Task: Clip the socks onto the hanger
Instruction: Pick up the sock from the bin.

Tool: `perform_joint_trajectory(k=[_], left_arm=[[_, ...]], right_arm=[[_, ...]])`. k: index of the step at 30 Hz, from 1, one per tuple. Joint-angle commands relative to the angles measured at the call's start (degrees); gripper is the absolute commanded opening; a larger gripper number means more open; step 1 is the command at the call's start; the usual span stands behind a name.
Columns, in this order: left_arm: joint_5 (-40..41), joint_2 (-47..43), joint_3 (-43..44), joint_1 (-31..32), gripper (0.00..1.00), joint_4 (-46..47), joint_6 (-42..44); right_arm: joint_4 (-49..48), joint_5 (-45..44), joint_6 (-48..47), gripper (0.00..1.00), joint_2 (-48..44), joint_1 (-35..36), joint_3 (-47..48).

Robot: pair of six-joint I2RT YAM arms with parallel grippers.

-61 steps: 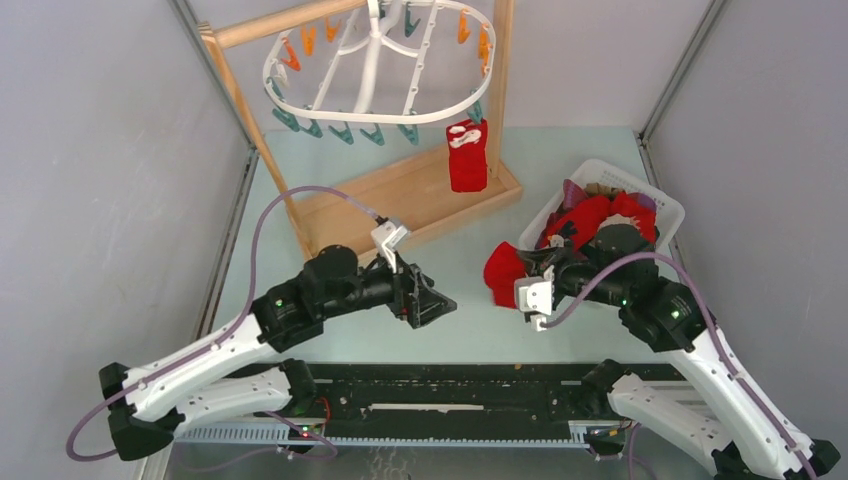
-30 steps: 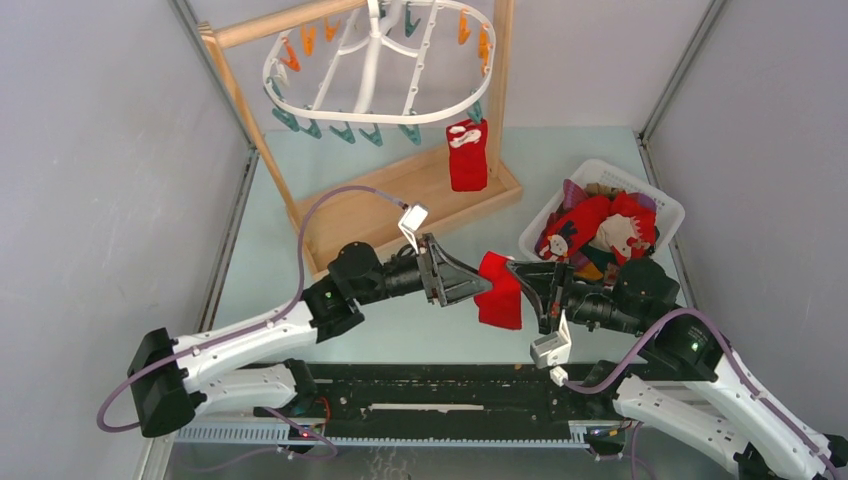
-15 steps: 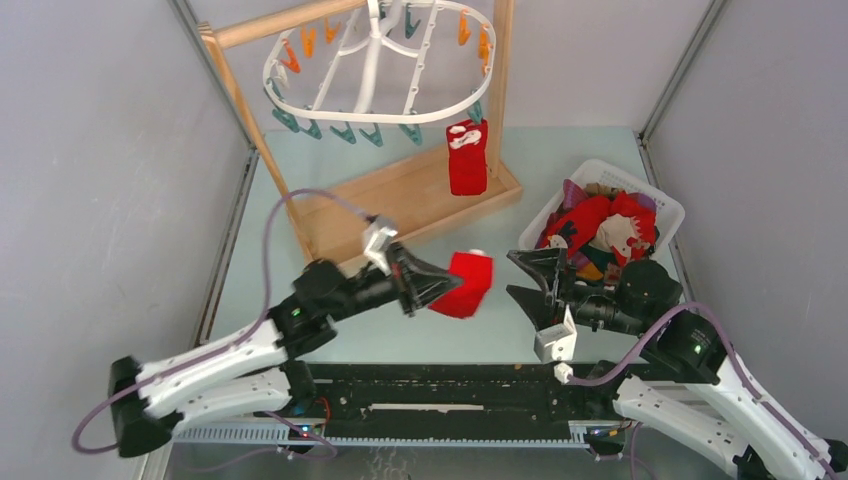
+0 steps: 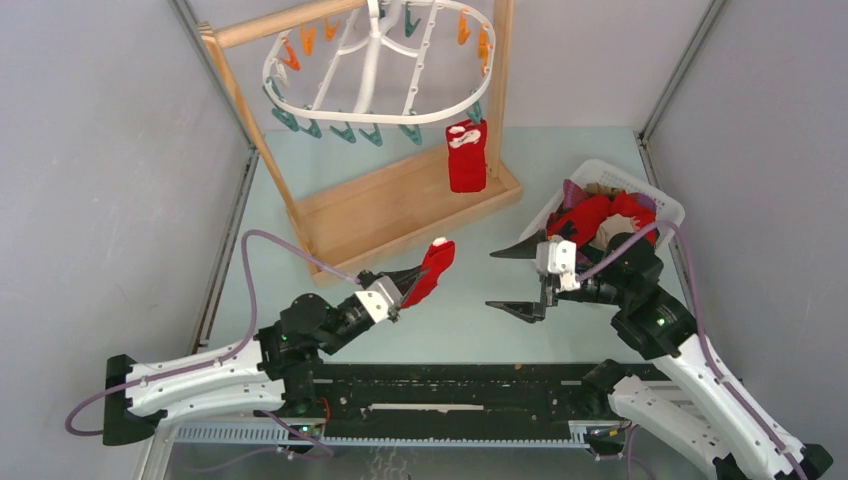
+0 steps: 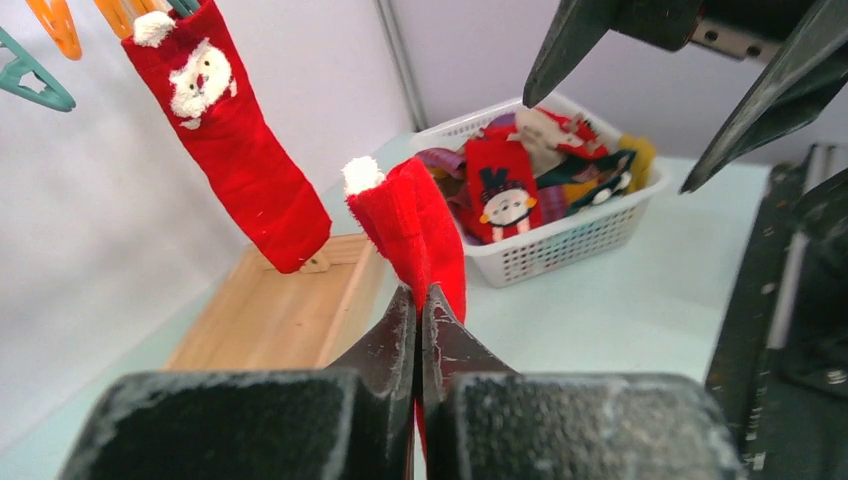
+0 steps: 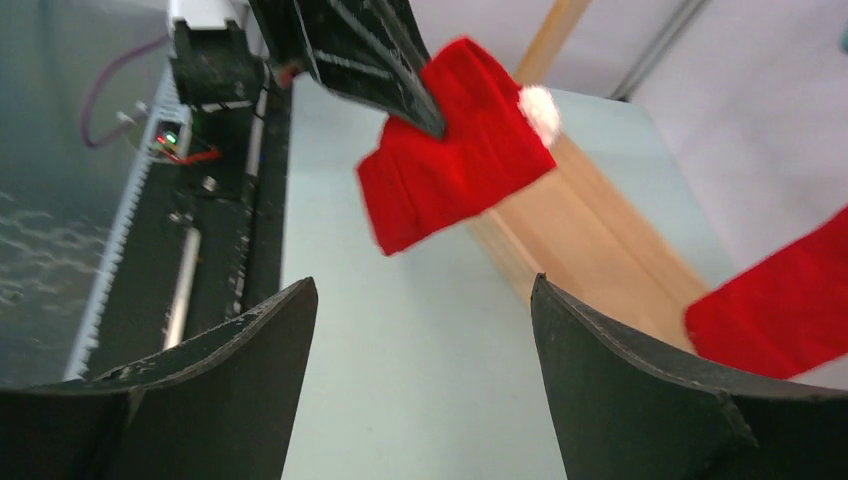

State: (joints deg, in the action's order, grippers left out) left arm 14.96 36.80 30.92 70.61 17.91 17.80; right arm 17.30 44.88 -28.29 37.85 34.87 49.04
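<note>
Left hand (image 4: 403,288) nips red sock (image 4: 433,263) edge; right hand (image 4: 492,280) spread, apart.

Table (image 4: 455,322) gap between left hand (image 4: 408,285) and right hand (image 4: 495,280), wooden stand (image 4: 400,205) behind, basket (image 4: 640,186) right

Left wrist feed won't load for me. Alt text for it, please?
The left pincer, shut, holds a red sock with a white bobble upright. Behind, a Santa sock hangs at upper left, a white basket of socks sits right, and the right pincer gapes open above.
</note>
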Motion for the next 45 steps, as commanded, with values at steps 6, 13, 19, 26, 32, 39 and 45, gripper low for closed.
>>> perform_joint_trajectory(k=[6,13,19,26,32,39,45], left_arm=[[-1.99,2.04,-1.94,0.31,0.0,9.61,8.0],[-4.55,2.65,-3.82,0.32,0.0,14.11,4.11],[-5.69,2.53,-4.15,0.32,0.0,15.02,3.26],[-7.19,2.36,-4.46,0.32,0.0,15.93,1.97],[-7.43,2.25,-4.85,0.32,0.0,15.97,0.73],[-7.75,0.42,-6.22,0.32,0.39,14.14,-2.78],[-7.52,-2.88,-7.45,0.28,0.57,12.24,-6.78]], right_arm=[[-15.85,-2.26,19.27,0.86,5.43,4.05,-1.75],[-25.84,-8.98,26.46,0.79,9.99,4.76,-1.75],[-27.96,-6.38,25.8,0.6,11.33,6.92,-1.75],[-29.28,-7.77,25.19,0.46,12.06,7.96,-1.68],[-28.6,-7.68,24.15,0.19,12.55,8.06,-0.58],[-24.97,-6.58,16.64,0.04,12.01,7.93,1.23],[-22.84,-5.35,10.67,0.03,11.99,8.31,2.2]])
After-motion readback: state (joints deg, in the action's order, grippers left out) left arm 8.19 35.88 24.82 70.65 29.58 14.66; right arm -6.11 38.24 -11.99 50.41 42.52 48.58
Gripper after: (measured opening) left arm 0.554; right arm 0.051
